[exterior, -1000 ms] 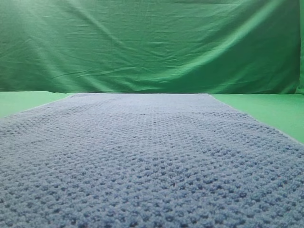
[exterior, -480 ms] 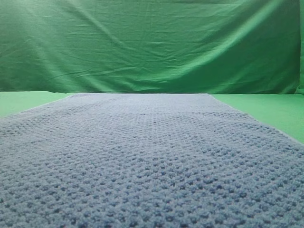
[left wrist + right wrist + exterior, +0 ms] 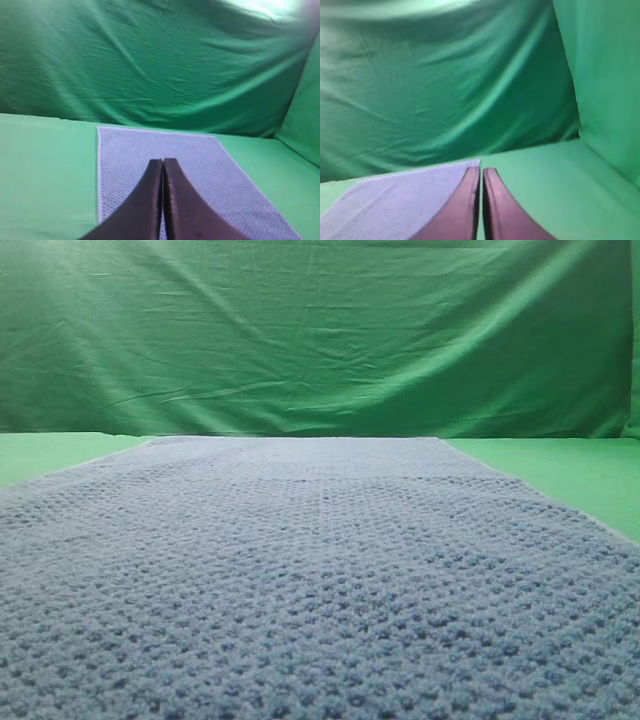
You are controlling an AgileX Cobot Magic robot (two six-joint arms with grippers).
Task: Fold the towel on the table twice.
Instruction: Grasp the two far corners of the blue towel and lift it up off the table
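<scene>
One towel (image 3: 320, 580), spread flat and unfolded on one green table (image 3: 570, 475). Two grippers, left gripper (image 3: 163, 162) and right gripper (image 3: 481, 171), each above the table, jaws together, clamped on nothing.

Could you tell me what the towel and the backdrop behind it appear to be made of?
The towel looks like thick, soft blue-grey fabric, probably cotton or microfibre, judging by its bumpy waffle texture. The backdrop seems a thin, smooth green woven cloth: it hangs in creases and soft folds with a slight sheen.
</scene>
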